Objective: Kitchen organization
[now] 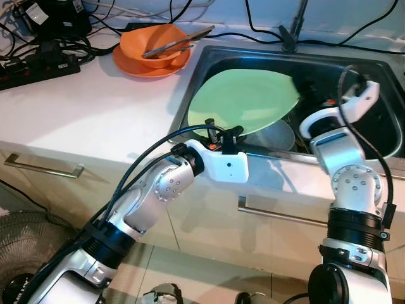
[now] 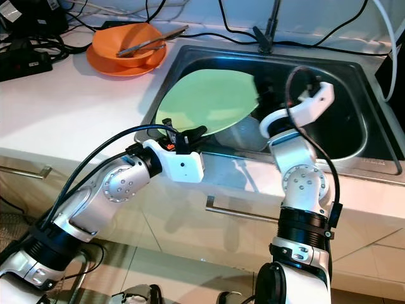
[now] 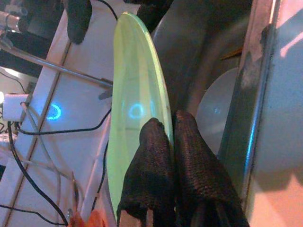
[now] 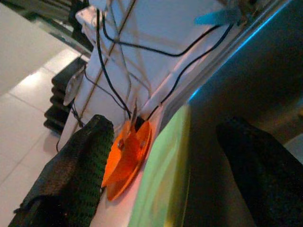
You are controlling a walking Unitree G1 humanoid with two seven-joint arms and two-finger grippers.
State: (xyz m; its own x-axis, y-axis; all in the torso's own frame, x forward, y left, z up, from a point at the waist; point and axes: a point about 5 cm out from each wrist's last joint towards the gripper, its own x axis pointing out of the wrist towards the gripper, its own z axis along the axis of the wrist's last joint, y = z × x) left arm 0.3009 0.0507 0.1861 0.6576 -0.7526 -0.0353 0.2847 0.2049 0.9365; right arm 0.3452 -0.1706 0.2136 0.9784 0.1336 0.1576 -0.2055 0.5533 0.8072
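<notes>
My left fingers [image 3: 163,142] pinch the near rim of the green plate [image 1: 247,101], tilted in the sink [image 1: 354,66]. My right fingers [image 4: 161,165] hang spread beside it. Such an edge pinch may slip, dropping it onto the grey dish [image 1: 278,134] just beyond.

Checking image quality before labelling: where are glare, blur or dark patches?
Left eye view: sharp, with hard arm shadows on the cabinet front. Left wrist view: a ring-shaped light glint on the green plate, and the left gripper is soft-focused. Right wrist view: the right gripper's fingers are blurred and dark, and the sink is dim.
</notes>
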